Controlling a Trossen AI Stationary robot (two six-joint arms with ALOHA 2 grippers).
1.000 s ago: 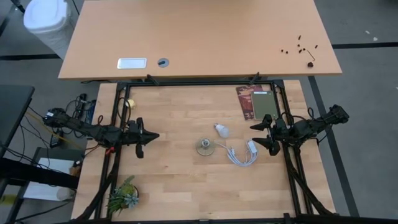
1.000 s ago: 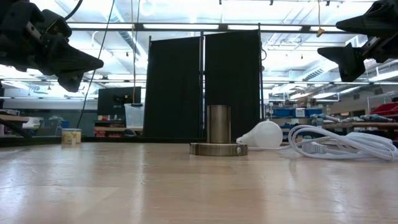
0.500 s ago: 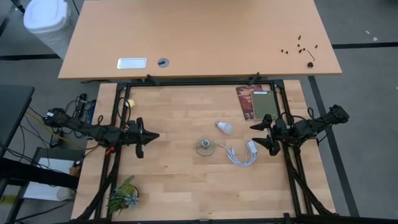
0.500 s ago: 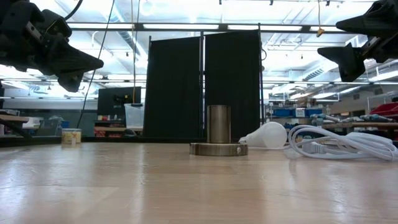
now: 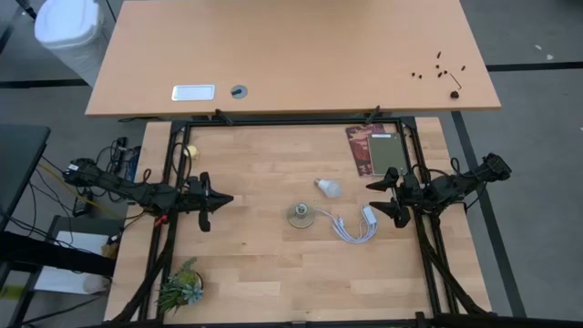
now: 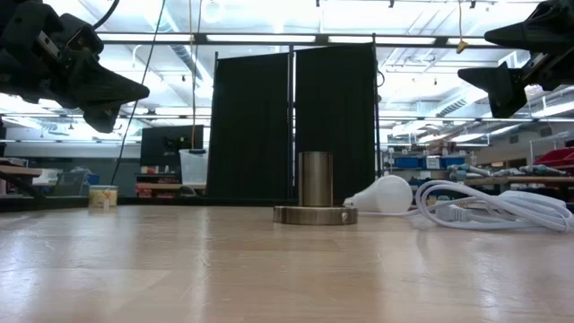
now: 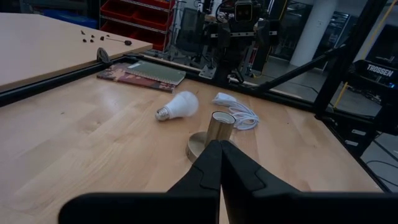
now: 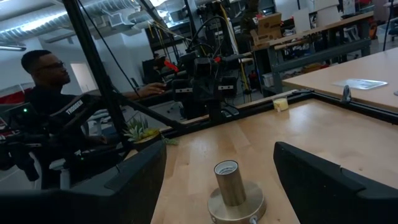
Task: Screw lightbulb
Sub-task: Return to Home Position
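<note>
High view: lightbulb (image 5: pixel 327 189) lies on its side on the table (image 5: pixel 255 273), at 1 o'clock of the socket (image 5: pixel 300 215). Left gripper (image 5: pixel 223 199) at 9 o'clock, fingers together. Right gripper (image 5: pixel 372 199) at 3 o'clock, fingers apart.

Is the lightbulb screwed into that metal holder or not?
Out. The lightbulb lies on its side beside the socket, whose top is empty.
</note>
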